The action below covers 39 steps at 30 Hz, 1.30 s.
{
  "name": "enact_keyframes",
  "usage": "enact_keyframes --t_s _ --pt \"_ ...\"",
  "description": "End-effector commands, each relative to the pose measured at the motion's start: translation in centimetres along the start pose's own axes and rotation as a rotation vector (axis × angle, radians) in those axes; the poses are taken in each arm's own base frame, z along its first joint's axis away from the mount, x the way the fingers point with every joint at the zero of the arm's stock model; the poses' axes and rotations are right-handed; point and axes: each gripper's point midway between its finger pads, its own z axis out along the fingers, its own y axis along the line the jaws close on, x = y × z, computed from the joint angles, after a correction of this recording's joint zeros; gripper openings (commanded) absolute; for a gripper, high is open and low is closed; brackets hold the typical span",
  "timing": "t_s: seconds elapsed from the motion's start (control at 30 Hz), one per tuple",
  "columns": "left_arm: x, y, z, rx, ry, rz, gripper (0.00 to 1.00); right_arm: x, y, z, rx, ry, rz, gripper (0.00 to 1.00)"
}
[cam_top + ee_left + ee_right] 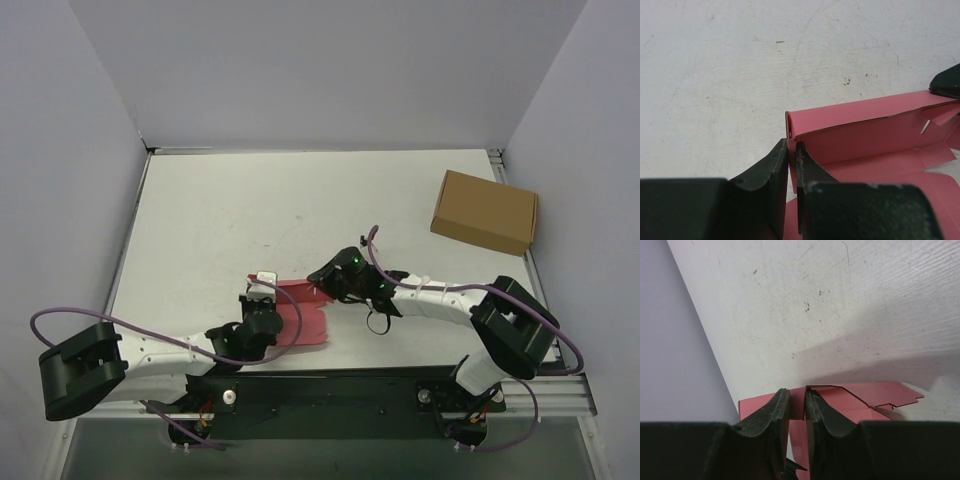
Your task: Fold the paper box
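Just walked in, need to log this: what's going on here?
Both arms are working on the paper box, a partly folded pink-red card near the front edge of the table. The left gripper pinches one upright wall; the right gripper pinches another edge of it. A brown cardboard box sits apart, far right.

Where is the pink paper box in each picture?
Top view: paper box sits low, just left of middle.
Left wrist view: lower right.
Right wrist view: bottom middle.
Shared landmark: the scuffed white table under it.
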Motion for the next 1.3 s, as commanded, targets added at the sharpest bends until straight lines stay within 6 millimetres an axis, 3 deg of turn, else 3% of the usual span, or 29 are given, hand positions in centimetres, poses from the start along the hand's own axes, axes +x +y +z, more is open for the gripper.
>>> enact_keyframes --t_s 0.0,0.27,0.53,0.7,0.73,0.77,0.87,1.03,1.07,1.13,1.17,1.23,1.27 --pt "-0.2 -0.7 -0.6 0.036 -0.012 -0.071 0.00 -1.6 2.3 0.5 -0.100 -0.084 0.090 0.13" --pt "0.6 -0.8 -0.8 0.016 -0.007 -0.067 0.00 -2.6 3.0 0.6 -0.134 -0.133 0.129 0.00" --pt "0.8 -1.1 -0.9 -0.011 -0.014 -0.051 0.00 -3.6 1.7 0.4 -0.137 -0.195 0.163 0.00" --pt "0.4 -2.1 -0.8 0.014 0.003 -0.053 0.00 -3.8 2.4 -0.4 -0.185 -0.205 0.132 0.00" --pt "0.0 -2.2 -0.8 0.014 -0.002 -0.051 0.00 -4.0 2.3 -0.6 -0.181 -0.213 0.110 0.05" --pt "-0.2 -2.1 -0.6 0.009 -0.004 -0.048 0.00 -4.1 2.0 -1.1 -0.162 -0.219 0.086 0.28" --pt "-0.7 -1.7 -0.1 -0.012 -0.005 -0.045 0.00 -4.3 0.6 -2.6 -0.102 -0.250 -0.023 0.55" --pt "-0.7 -0.8 0.6 -0.027 -0.012 -0.076 0.00 -4.5 -1.3 -6.3 -0.027 -0.352 -0.267 0.62" --pt "-0.5 -0.7 0.6 -0.023 -0.009 -0.072 0.00 -3.2 -1.6 -7.2 -0.016 -0.336 -0.334 0.62" --pt "-0.6 -0.8 0.6 -0.020 -0.016 -0.078 0.00 -2.8 -1.5 -7.8 0.008 -0.349 -0.429 0.56" --pt "-0.7 -0.8 0.6 -0.021 -0.017 -0.081 0.00 -2.2 -2.8 -7.7 0.064 -0.328 -0.479 0.54" --pt "-0.7 -0.8 0.6 -0.020 -0.019 -0.081 0.00 -0.6 -2.0 -7.9 0.064 -0.295 -0.533 0.47" --pt "-0.7 -0.8 0.6 -0.022 -0.019 -0.082 0.00 -0.1 -2.7 -7.7 0.102 -0.291 -0.589 0.46"
